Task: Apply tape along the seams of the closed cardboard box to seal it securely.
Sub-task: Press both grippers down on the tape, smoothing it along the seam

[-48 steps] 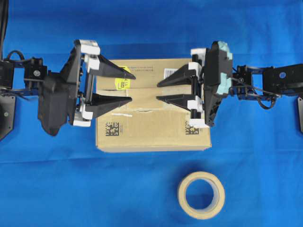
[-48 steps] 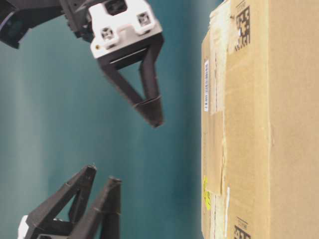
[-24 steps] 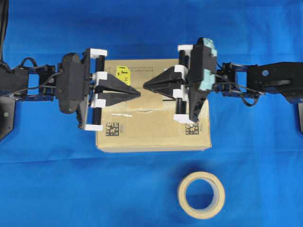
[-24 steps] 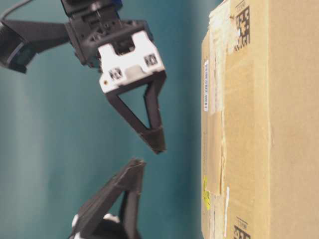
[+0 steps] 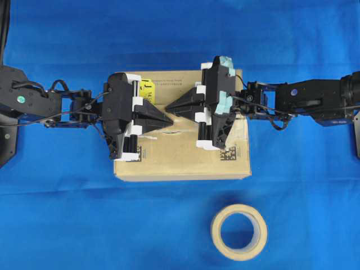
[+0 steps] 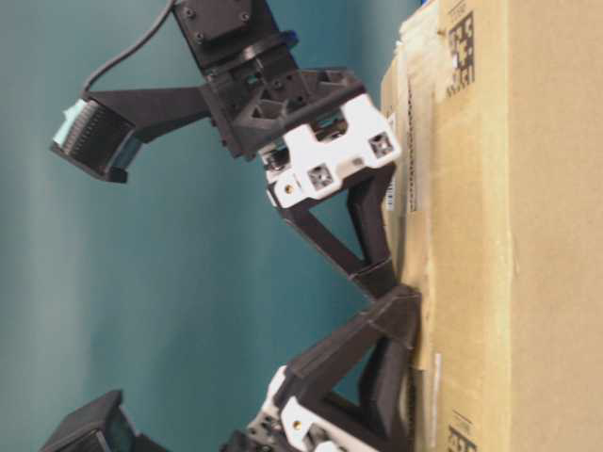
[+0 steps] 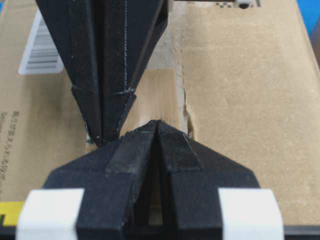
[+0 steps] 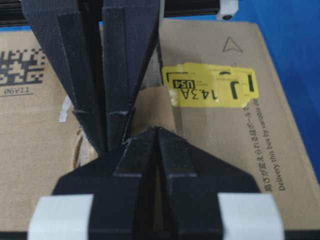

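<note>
Overhead view: cardboard box sits mid-desk (blue cloth), tape roll well apart below it. Left claw and right claw, both pressed together, tips meeting nose to nose on the box top. Tan tape strip lies flat along the seam, just under the tips.

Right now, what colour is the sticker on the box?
Yellow sticker with black print; right wrist view.

One box, one tape roll, two hands: left hand, right hand. One yellow sticker, two square codes visible.
</note>
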Robot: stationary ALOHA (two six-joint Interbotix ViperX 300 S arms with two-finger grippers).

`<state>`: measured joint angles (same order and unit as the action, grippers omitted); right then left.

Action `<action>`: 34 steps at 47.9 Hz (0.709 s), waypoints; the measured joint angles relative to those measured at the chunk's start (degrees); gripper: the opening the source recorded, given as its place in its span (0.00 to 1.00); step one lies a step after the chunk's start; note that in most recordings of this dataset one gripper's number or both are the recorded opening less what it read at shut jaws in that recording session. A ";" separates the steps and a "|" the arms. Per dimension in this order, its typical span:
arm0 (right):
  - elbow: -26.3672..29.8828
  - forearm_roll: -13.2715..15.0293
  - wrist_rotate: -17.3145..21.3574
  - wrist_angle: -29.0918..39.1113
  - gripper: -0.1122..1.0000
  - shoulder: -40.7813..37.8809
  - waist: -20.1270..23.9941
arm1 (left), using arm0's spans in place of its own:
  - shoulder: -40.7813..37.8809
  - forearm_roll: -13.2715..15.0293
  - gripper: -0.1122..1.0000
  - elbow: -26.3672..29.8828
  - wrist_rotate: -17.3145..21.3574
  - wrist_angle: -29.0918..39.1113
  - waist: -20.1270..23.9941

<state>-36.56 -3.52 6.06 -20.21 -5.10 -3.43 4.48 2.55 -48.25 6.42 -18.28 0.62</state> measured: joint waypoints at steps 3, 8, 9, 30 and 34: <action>0.00 0.09 0.09 0.00 0.10 -0.35 0.00 | -0.44 0.00 0.10 -0.26 -0.79 -0.09 0.00; 0.00 0.00 0.26 0.44 0.10 -0.70 0.00 | -0.62 0.00 0.10 -1.23 -2.02 -0.26 0.18; -0.09 0.00 0.26 0.53 0.10 -0.70 -0.09 | -0.62 0.00 0.10 -1.41 -2.02 -0.35 0.26; -5.10 -0.62 0.97 2.46 0.10 2.02 0.00 | 2.90 0.00 0.10 -6.86 -5.45 -0.79 1.23; -6.15 -0.97 0.97 2.46 0.10 2.81 0.00 | 3.52 0.09 0.10 -7.47 -6.42 -0.79 1.32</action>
<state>-42.71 -4.48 7.03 -17.75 -2.29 -3.43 8.00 2.64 -55.72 0.00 -19.07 1.93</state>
